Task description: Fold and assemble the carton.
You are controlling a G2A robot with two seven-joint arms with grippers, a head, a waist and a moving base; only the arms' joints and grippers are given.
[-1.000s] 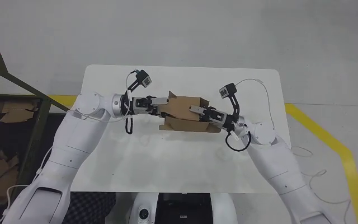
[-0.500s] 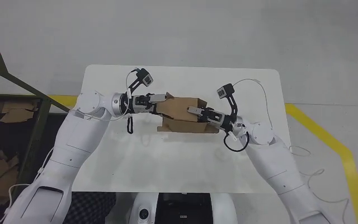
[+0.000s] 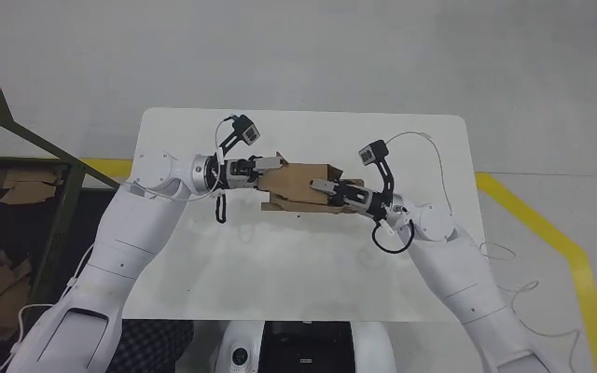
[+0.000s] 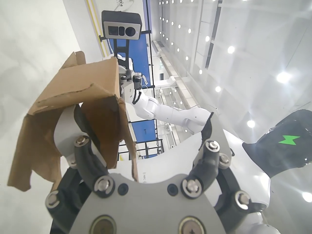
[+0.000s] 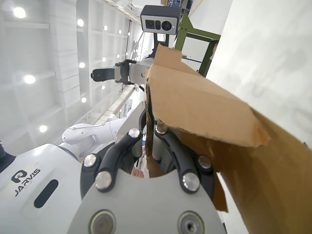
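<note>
The brown corrugated cardboard carton [image 3: 300, 182] was only half-formed, with ragged, loose flaps, over the middle of the white table [image 3: 187, 131], its long axis running 9 to 3 o'clock. At its 9 o'clock end the left gripper [image 3: 266, 168] had fingers spread apart, one tucked inside a flap. At 3 o'clock the right gripper [image 3: 325, 186] was pinched tight on a wall.

A white table [image 3: 280, 270] stands on grey floor [image 3: 298, 56] crossed by a yellow line [image 3: 536, 219].
</note>
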